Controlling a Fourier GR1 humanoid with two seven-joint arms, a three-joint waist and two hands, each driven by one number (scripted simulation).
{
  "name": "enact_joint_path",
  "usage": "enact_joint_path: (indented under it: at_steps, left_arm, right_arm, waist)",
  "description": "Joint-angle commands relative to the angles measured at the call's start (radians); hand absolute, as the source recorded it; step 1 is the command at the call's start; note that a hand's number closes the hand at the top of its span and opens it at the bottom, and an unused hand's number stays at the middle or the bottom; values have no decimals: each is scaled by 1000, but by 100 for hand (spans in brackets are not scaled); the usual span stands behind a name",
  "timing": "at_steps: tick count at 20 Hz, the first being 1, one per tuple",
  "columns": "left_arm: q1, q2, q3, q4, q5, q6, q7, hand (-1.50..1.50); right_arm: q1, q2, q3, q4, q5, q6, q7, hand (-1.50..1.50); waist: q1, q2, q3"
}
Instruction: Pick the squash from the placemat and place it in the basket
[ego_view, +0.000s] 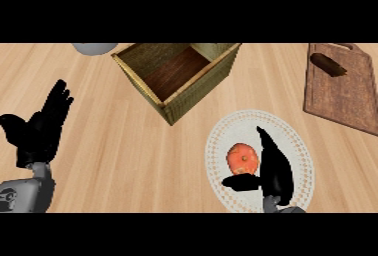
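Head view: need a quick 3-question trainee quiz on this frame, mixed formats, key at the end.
1. True or false: the squash already lies inside the basket.
2. Multiple choice: what does the squash rest on? A) the wooden cutting board B) the round white placemat C) the bare counter
3. Short answer: which hand is next to the squash, and where is the other one?

Key
1. False; it lies on the placemat, and the basket's inside shows only its brown floor.
2. B
3. The right hand, fingers straight along the squash's right side, thumb below it. The left hand rests open near the view's left edge.
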Motion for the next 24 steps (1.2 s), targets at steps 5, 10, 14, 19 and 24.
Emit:
enact_joint_path:
  at_steps: [5,10,14,19,24]
  left_arm:
    - [18,5,17,14,17,-36,-28,0]
    - [-73,-13,9,70,-11,0,5,0]
    - [-30,-43,-27,20,-39,20,-5,0]
    - [-90,-52,-75,23,-27,-34,-11,0]
    - [-115,-66,-109,24,-27,-56,-4,0]
  right_arm:
    - [56,-33,48,87,-35,38,-140,150]
    - [-26,19,49,163,-50,10,-140,150]
    - [-108,19,206,168,-38,-71,37,150]
    - [-313,19,281,139,-92,-26,140,150]
    - [-462,20,317,179,-150,-179,224,150]
  waist:
    - [3,9,6]
    - [2,12,6]
    - [27,12,6]
    - [172,47,4]
    - [214,46,8]
